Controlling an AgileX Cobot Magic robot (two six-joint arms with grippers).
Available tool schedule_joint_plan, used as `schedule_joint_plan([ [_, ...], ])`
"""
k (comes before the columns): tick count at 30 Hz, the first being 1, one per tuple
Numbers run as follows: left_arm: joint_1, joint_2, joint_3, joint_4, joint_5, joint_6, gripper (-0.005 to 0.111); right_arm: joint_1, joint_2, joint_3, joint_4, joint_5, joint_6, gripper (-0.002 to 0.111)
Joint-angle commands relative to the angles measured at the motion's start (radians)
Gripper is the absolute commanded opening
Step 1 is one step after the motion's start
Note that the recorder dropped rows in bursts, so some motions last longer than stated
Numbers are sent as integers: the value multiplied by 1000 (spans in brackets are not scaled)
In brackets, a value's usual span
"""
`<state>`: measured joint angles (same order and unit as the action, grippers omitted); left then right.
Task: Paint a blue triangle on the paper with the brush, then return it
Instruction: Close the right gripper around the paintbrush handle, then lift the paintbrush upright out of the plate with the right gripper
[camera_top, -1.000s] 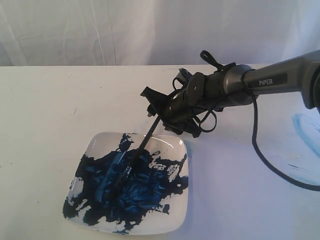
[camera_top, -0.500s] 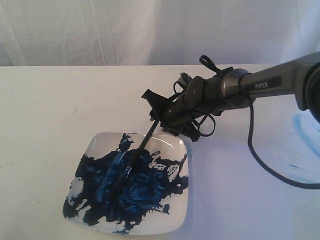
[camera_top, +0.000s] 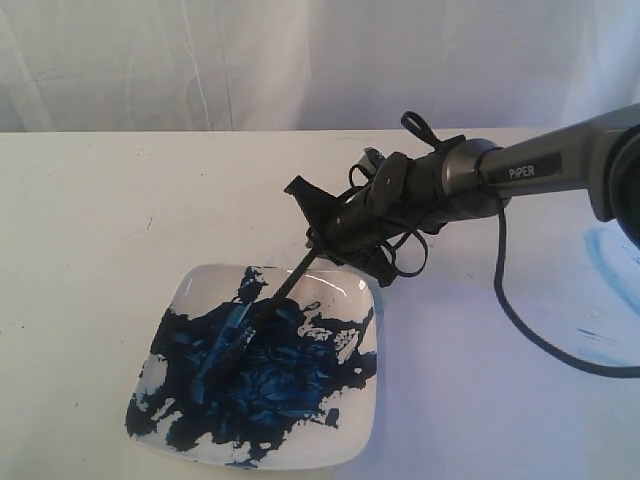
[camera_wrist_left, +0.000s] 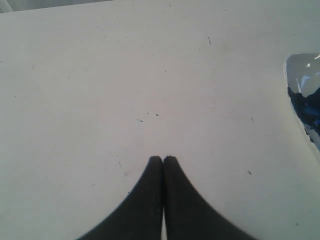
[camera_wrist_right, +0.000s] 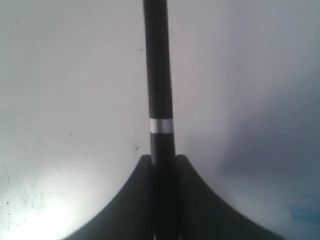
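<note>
The right gripper (camera_top: 318, 238) is clamped narrow on the handle of the brush (camera_top: 285, 291). In the exterior view the brush slants from it toward 7 o'clock, down into the white square dish (camera_top: 205, 288) smeared with dark blue paint (camera_top: 270, 385). The bristle tip is lost against the paint, so it seems to touch, though I cannot be sure. The right wrist view shows the black handle, with its silver band (camera_wrist_right: 162, 126), running straight out from between the closed jaws. The paper (camera_top: 560, 400) lies on the desk (camera_top: 100, 220) at 3 o'clock of the dish and bears pale blue smears (camera_top: 612, 258). The left gripper (camera_wrist_left: 163, 159) hangs over the desk with its fingertips pressed together, a corner of the dish near it.
</note>
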<state>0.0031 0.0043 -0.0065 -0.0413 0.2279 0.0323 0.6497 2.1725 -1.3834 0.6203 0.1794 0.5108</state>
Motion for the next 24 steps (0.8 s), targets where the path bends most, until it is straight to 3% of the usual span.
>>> schedule_joint_plan([
  [1, -6, -4, 6, -8, 1, -6, 0, 1, -27, -2, 9, -18, -15, 0],
  [15, -6, -4, 6, -8, 1, -6, 0, 19, -324, 4, -68, -52, -387, 0],
  [21, -6, -4, 6, -8, 1, -6, 0, 93, -475, 115, -76, -271, -548, 0],
  [24, -6, -4, 6, -8, 1, -6, 0, 165, -526, 218, -87, -490, -606, 0],
])
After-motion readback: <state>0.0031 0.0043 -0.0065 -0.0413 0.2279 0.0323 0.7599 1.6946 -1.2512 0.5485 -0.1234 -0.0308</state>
